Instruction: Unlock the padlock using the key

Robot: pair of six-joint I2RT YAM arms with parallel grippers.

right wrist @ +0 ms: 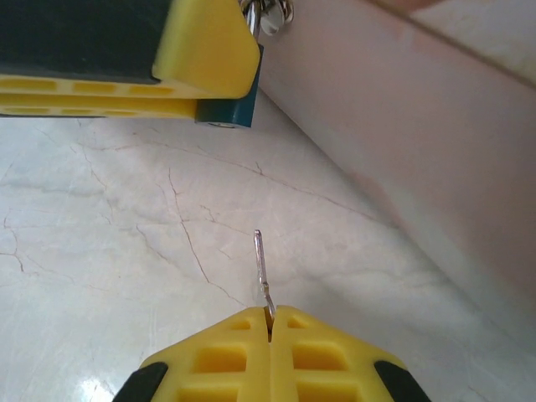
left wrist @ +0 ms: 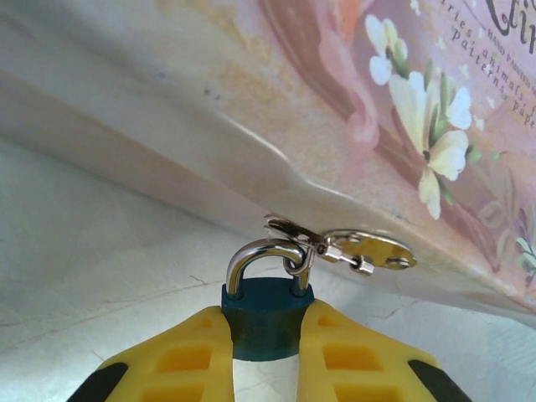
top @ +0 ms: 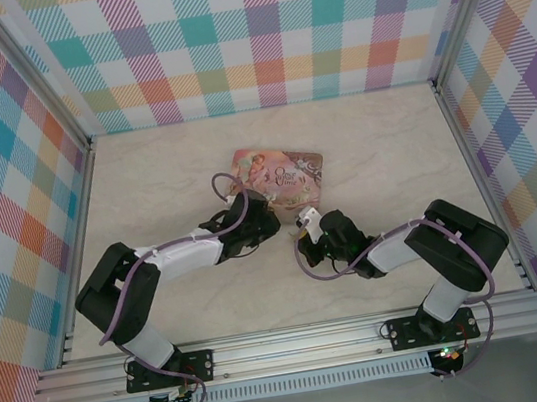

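While the left hand (left wrist: 266, 337) clamps the one padlock (left wrist: 268, 308), the right hand (right wrist: 270, 322) pinches the one key (right wrist: 261, 264).

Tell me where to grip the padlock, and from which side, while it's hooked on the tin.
Pinch the padlock by its blue body, across the two sides, coming from the end opposite the shackle. The shackle is hooked through the hasp with the tin wall close behind, leaving the body free. The left pincer grips it so.
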